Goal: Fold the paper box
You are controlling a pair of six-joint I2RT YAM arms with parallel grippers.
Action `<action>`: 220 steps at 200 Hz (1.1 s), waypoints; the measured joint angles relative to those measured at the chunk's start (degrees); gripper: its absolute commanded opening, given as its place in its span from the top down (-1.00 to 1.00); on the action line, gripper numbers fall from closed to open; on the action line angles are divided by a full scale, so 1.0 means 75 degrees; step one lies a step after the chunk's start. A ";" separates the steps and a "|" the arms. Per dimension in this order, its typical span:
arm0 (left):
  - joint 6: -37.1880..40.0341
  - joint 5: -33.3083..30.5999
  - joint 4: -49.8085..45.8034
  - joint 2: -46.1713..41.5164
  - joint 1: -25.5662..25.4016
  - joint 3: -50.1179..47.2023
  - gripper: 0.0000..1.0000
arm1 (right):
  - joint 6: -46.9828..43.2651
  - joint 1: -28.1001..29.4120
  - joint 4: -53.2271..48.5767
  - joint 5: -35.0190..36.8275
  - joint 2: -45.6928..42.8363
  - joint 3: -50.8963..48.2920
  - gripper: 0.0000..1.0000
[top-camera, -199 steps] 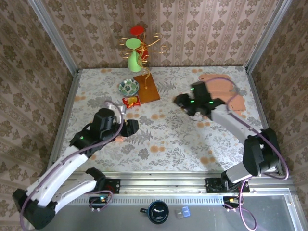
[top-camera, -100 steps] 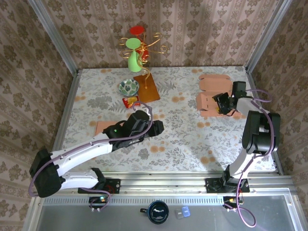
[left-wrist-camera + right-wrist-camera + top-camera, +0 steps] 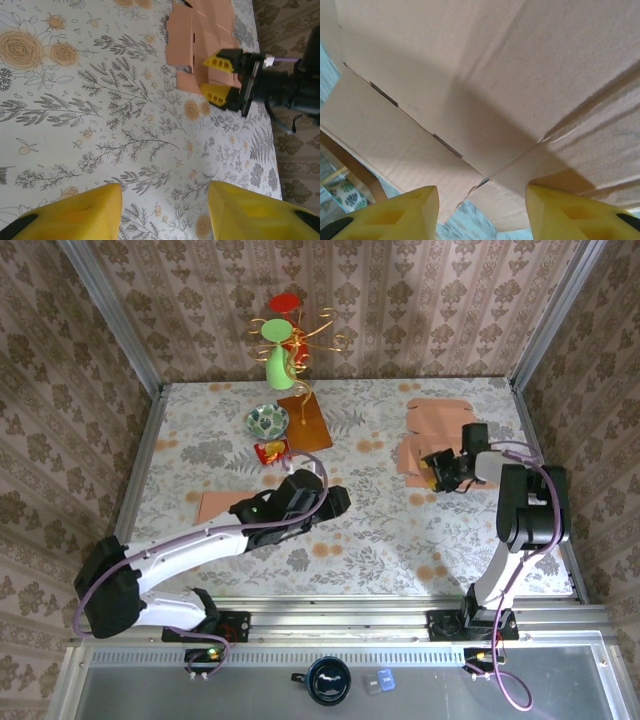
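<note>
Right gripper (spread) — over paper box

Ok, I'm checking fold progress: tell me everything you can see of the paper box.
The paper box is a pinkish-tan cardboard blank, not yet folded, spread out on the far right of the table. Crease lines and small cut slots divide it into panels and notched flaps. Its near edge lies between the open fingers of the right gripper; whether they touch it is unclear.
</note>
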 measured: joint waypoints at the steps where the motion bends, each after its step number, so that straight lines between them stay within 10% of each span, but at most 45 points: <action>1: -0.0006 0.0012 0.0003 0.0006 0.0012 0.0000 -0.01 | 0.0020 0.0020 0.0009 0.0000 -0.0017 -0.0023 -0.05; 114: -0.1376 0.1399 0.1026 0.0076 0.1236 -0.1530 0.01 | 0.4182 0.4724 0.1859 0.1306 -0.0731 -0.1233 -0.09; 220: -0.3337 0.1177 0.3322 0.1515 0.0874 -0.1891 0.05 | 0.3587 0.4963 0.0560 0.2413 -0.5438 -0.2343 -0.21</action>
